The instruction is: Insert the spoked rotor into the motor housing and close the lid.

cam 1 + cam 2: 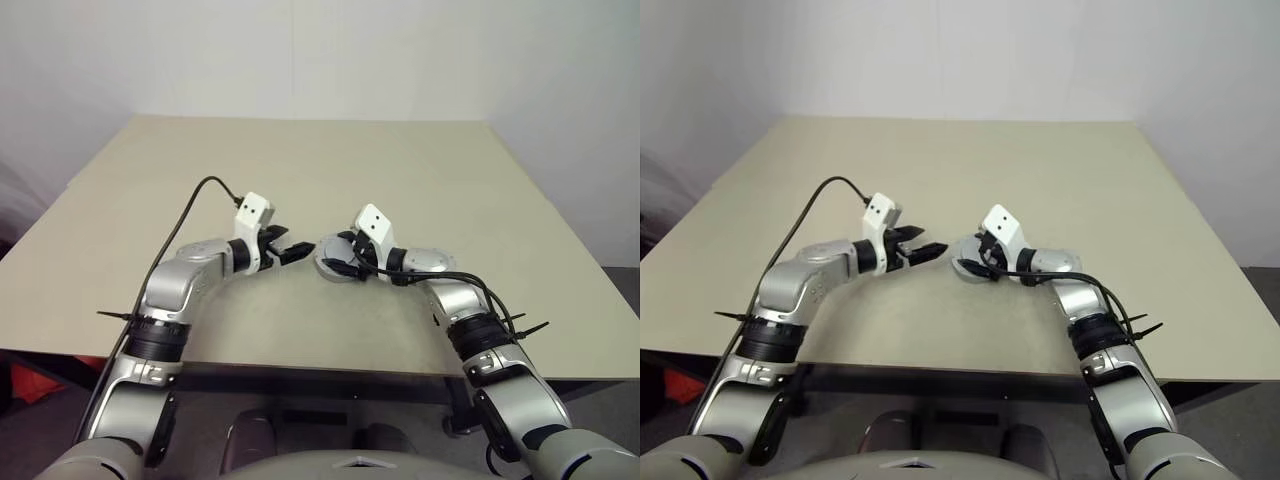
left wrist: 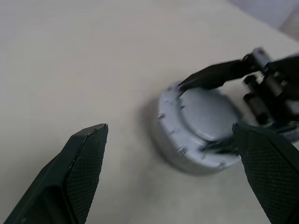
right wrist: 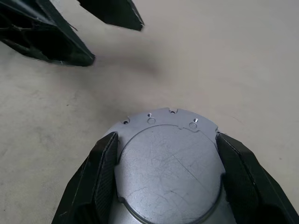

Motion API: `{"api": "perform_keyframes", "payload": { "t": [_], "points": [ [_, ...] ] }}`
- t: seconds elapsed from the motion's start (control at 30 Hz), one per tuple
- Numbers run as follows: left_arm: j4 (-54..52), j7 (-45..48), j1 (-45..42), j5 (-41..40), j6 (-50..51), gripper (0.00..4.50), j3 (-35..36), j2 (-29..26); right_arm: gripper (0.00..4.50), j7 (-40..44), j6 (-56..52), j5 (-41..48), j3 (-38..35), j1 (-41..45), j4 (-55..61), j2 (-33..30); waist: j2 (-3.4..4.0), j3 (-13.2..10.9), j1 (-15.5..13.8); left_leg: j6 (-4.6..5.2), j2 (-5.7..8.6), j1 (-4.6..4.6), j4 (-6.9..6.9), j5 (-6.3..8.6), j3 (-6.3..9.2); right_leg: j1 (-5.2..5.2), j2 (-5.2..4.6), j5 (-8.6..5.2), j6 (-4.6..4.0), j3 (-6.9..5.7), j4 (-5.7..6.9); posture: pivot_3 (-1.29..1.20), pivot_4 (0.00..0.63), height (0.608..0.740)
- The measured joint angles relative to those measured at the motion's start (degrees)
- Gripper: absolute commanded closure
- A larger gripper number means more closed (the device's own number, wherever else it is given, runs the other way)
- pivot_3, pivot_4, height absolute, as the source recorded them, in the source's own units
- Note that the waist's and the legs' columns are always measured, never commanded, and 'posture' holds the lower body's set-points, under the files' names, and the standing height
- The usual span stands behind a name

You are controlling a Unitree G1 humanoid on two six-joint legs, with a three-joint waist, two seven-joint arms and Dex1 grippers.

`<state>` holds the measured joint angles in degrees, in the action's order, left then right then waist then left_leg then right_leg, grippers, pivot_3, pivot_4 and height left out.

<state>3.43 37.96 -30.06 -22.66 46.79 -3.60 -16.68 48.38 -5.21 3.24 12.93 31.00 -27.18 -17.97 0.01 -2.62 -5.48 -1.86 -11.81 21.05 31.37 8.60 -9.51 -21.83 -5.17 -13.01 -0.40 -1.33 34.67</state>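
The right gripper (image 3: pixel 163 158) clamps the closed motor housing (image 3: pixel 168 172) by its rim on the table (image 1: pixel 450 180). Just beside the housing, the left gripper (image 2: pixel 177 158) gapes wide, empty. Bracing firmly while pressing the lid squarely should seat it.

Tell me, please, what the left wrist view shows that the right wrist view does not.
Left wrist view: the motor housing from the side, with its studded outer wall. Right wrist view: the lid from above, with its scratched flat top and the small holes along the rim. Both: the right gripper clasping the housing, the open left gripper apart from it, and the beige table.
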Motion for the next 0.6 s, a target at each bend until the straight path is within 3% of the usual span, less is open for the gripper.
{"api": "perform_keyframes", "payload": {
  "t": [0.17, 0.47, 0.5, 0.6],
  "points": [
    [5.27, -0.99, -4.14, -3.76, 5.8, 1.17, 1.4, 5.49, 1.27, 0.13, -0.15, 0.0, 0.13, 0.22, -0.03, 0.01, 0.0, 0.0, 0.05, 0.0, 0.02, 0.01, 0.01, 0.0, -0.01, -0.02, 0.02, 0.0, 0.0, -0.03, -0.01, 0.0, 0.0, 0.74],
    [17.28, -3.74, -11.11, -5.45, 9.03, 4.24, 5.97, 8.95, 1.27, 0.18, -0.29, 0.0, -0.03, 0.14, 0.04, -0.05, 0.0, 0.0, 0.01, 0.01, 0.03, 0.0, 0.01, 0.0, -0.01, 0.09, 0.0, 0.0, 0.01, -0.06, -0.14, 0.0, 0.0, 0.74],
    [18.06, -3.78, -11.4, -5.46, 9.4, 4.49, 6.1, 9.18, 1.27, 0.18, -0.29, 0.0, -0.04, 0.13, 0.05, -0.06, 0.0, 0.0, 0.0, 0.01, 0.03, 0.0, 0.01, 0.0, -0.01, 0.1, 0.0, 0.0, 0.01, -0.06, -0.14, 0.0, 0.0, 0.74],
    [19.35, -3.73, -11.77, -5.45, 10.22, 4.49, 5.93, 9.86, 1.27, 0.18, -0.29, 0.0, -0.1, 0.02, 0.2, -0.06, -0.01, -0.01, -0.01, 0.01, 0.02, 0.0, 0.0, 0.0, 0.0, 0.11, 0.0, 0.0, 0.01, -0.08, -0.16, 0.0, 0.0, 0.74]
  ]
}}
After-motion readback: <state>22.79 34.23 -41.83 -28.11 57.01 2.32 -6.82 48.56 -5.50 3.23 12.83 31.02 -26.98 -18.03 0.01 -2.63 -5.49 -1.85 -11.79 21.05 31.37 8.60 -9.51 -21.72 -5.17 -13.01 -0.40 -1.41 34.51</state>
